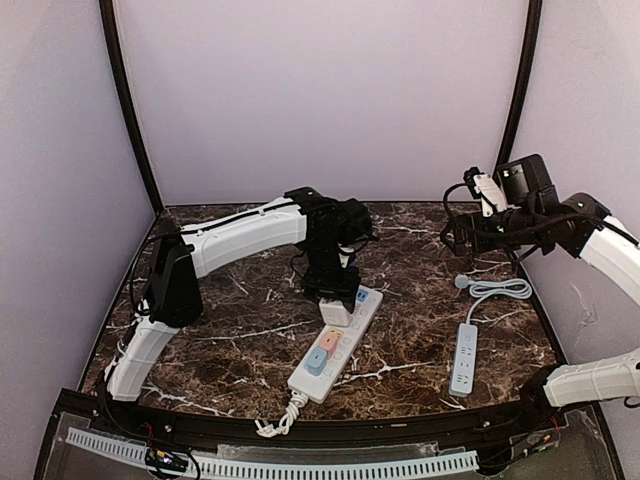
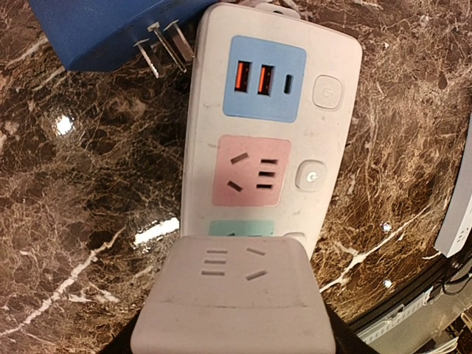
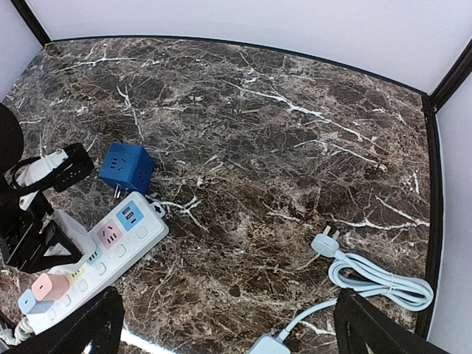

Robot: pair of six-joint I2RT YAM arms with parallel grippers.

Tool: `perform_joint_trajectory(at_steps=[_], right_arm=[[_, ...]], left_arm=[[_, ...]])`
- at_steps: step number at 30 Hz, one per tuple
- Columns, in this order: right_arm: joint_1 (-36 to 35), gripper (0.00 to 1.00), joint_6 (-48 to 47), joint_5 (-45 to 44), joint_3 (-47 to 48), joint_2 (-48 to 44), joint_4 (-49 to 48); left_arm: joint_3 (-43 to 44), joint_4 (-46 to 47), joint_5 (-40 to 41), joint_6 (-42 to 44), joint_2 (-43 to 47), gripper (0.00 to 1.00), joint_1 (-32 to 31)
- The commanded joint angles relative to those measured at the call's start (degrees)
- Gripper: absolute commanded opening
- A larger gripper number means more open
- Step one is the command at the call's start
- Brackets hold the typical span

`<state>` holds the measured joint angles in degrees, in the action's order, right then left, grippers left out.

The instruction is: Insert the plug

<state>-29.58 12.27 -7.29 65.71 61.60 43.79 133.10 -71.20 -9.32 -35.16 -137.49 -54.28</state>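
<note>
At the near edge of the marble table, a coiled cord leads into a white power strip, which carries a small blue plug and a pink plug at its near end. Just beyond them, the left gripper points straight down with its jaws half closed on a white cube adapter, the plug to be inserted. The cube sits directly under the claw and on top of the strip, covering most of the green socket. Whether its prongs are fully seated cannot be told from any view.

The strip's long axis runs diagonally from near left to far right in the overhead view, and straight ahead of the claw in the left wrist view. The pink socket and the blue USB panel lie further along it. The coming move therefore appears to be a plain downward press, with no sideways travel.

Past the strip's far end, a blue cube lies tipped on the marble with its prongs bare and just beside the strip.

The left arm is the one on the job. The right gripper hangs high on the right, well apart, with its fingers spread wide and holding nothing. Below it, a second strip lies beside its loose pale-blue plug.
</note>
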Motion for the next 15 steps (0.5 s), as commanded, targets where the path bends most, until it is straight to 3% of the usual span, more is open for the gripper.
perform_joint_trajectory(at_steps=[1,15], right_arm=[[0.3,0.99,0.0,0.0,-0.6,-0.8,-0.2],[0.3,0.99,-0.2,0.2,-0.7,-0.9,0.1]], left_arm=[[1.4,0.5,1.0,0.4,-0.1,0.01,-0.2],[2.0,-1.0,1.7,1.5,-0.2,0.01,0.2]])
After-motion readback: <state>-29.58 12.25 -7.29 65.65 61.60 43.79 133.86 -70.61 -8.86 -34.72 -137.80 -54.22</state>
